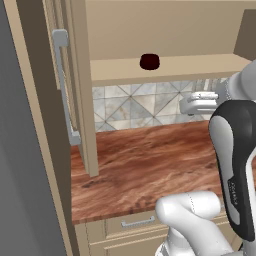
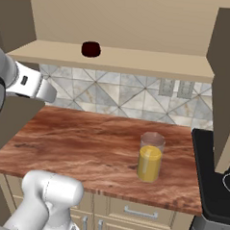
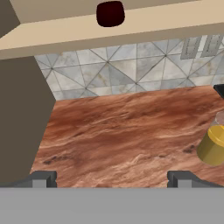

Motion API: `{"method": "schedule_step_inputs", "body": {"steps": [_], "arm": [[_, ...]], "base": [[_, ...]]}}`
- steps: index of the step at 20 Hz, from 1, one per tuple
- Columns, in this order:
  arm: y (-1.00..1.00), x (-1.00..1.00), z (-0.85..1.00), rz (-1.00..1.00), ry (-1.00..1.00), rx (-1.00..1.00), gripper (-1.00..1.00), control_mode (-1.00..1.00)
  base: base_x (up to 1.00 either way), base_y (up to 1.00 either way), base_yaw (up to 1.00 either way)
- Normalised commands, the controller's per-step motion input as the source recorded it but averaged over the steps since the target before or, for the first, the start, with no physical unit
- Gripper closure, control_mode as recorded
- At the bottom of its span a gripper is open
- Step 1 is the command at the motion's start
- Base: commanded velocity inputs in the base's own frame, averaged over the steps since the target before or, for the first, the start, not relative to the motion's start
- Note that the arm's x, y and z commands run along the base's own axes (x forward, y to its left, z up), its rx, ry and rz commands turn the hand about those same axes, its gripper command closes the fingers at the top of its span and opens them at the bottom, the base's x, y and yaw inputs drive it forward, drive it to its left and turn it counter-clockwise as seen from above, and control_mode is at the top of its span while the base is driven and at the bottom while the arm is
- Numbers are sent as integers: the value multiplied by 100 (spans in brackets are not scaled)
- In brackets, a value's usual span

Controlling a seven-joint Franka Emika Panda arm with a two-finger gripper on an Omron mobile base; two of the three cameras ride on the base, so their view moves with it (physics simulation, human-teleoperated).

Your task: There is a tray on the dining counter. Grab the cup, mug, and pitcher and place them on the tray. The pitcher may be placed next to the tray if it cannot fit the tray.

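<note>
**One pitcher on the counter, one mug up on the shelf**

You can see one pitcher (image 2: 150, 157) standing upright on the wood counter (image 2: 86, 144). It is clear glass, and orange-yellow juice fills the lower part of it. The top part looks clear. In the hand view the pitcher (image 3: 213, 144) sits at the right edge, cut off by the frame.

You can see one mug (image 2: 91, 49) too. It is dark red, almost black, and it sits on the tan shelf (image 2: 139, 60) above the tiled wall (image 2: 118, 95). You cannot tell if anything is in it. From the left side the mug (image 1: 149, 61) is near the middle of the shelf, well apart from the pitcher.

Your claw (image 3: 112, 180) is spread wide and holds nothing. Its two dark tips stand far apart at the bottom of the hand view, over the front part of the counter.

The pitcher stands near the front edge of the counter, close to the black stove (image 2: 214, 176) on the right. To the left of it there is a wide bare stretch of wood. A tall cabinet door (image 1: 75, 90) with a gray handle (image 1: 62, 85) closes off the left end. There are two outlets (image 2: 176, 88) on the wall.
</note>
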Motion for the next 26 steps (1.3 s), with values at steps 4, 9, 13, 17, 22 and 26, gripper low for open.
{"method": "schedule_step_inputs", "body": {"steps": [4,9,13,17,22,26], "arm": [[-11,0,8,0,-2,0,-100,-100],[-9,0,18,0,-2,0,-100,-100],[0,16,22,0,0,0,-100,-100],[0,9,20,0,0,0,-100,-100],[0,9,6,0,0,-5,-100,-100],[0,9,0,4,0,-8,-100,-100]], "base": [[0,0,0],[0,0,0],[0,0,0],[0,0,0],[0,0,0],[0,0,0]]}}
